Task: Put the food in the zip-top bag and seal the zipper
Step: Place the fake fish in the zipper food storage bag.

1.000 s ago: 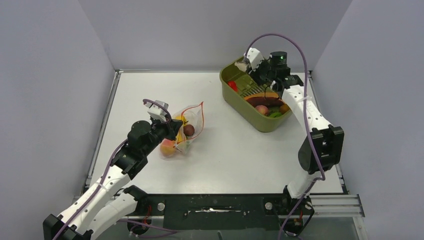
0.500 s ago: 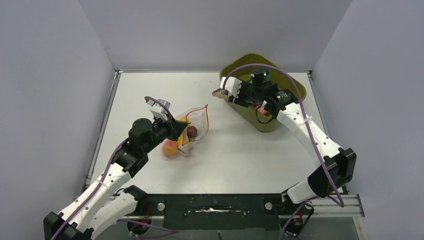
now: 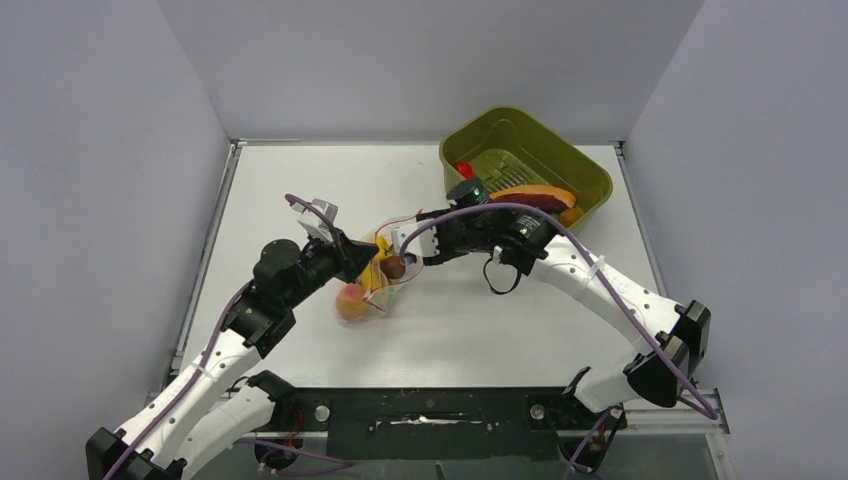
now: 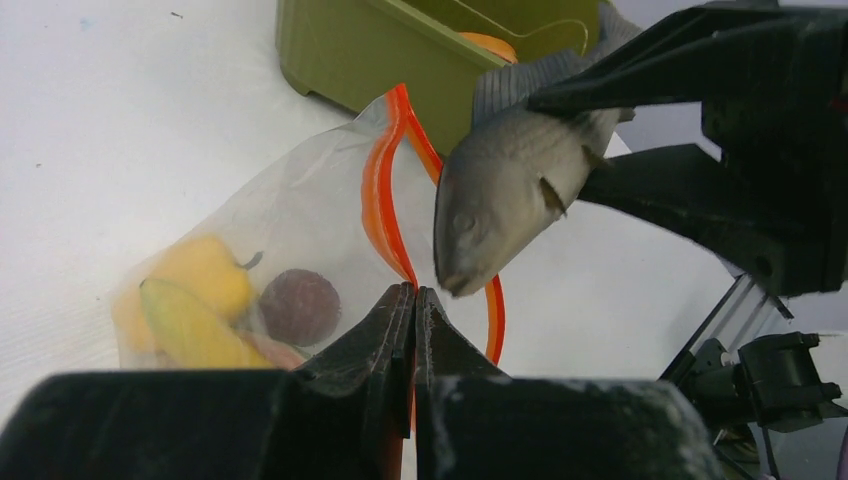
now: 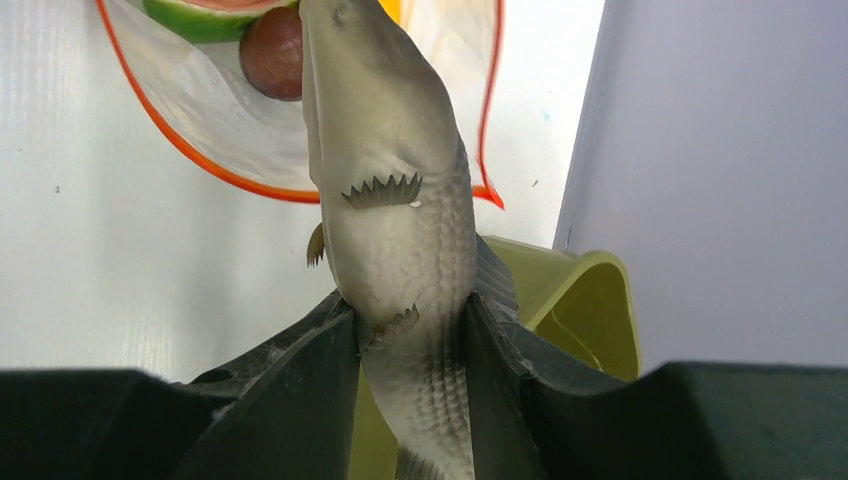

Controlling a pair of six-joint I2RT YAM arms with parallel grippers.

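Note:
The clear zip-top bag (image 3: pixel 372 272) lies left of centre with its mouth open. My left gripper (image 3: pixel 362 258) is shut on the red-orange zipper strip (image 4: pixel 378 200), its tips (image 4: pixel 414 292) pinching one lip. Inside the bag are a yellow pepper (image 4: pixel 200 270), a dark purple piece (image 4: pixel 300 305) and a green-rimmed slice (image 5: pixel 200 15); a peach (image 3: pixel 351 300) shows at its near end. My right gripper (image 3: pixel 405 245) is shut on a grey toy fish (image 5: pixel 395 200), with the fish's head (image 4: pixel 470 230) at the bag's mouth.
The olive-green tub (image 3: pixel 590 180) stands at the back right with several toy foods in it, among them a red piece (image 3: pixel 465 170) and an orange-rimmed slice (image 3: pixel 535 197). Grey walls close in the table on three sides.
My right arm has swung from the tub to the bag's mouth, carrying the fish. The tub has stayed upright in the same place. My left gripper has kept its hold on the strip.

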